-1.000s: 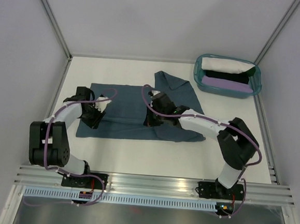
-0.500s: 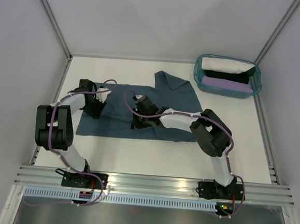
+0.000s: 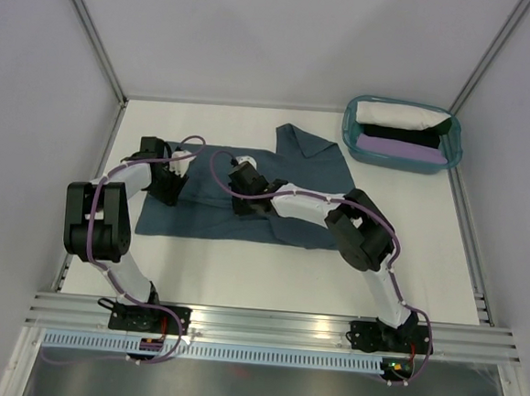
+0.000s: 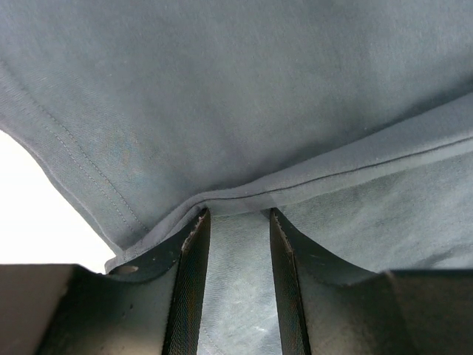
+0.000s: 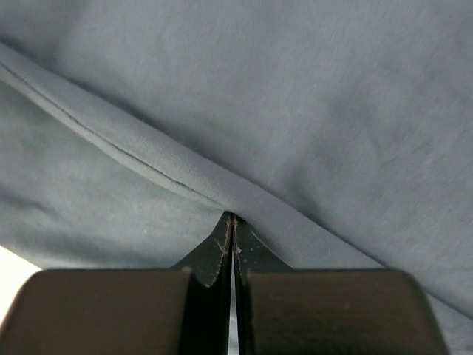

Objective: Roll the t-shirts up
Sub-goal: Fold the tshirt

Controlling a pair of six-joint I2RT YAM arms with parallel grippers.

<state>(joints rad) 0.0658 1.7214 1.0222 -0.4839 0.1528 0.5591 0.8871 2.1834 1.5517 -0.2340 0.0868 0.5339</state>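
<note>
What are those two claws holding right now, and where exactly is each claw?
Only one pinches the slate-blue t-shirt: the right gripper shut on its stitched edge, the left gripper open at a folded edge.

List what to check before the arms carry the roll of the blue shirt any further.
1. Right gripper has the blue t-shirt: ok. Its jaws are shut and the folded edge peaks at their tips.
2. Left gripper has the same shirt: not ok. Its jaws stand apart, with the hem lying across their tips.
3. Both grippers are on the shirt, side by side: ok in the top view.
4. Shirt lies square: not ok. A flap sticks out at its far right corner.
5. Flap is apart from the basket: cannot tell. They lie very close.
</note>
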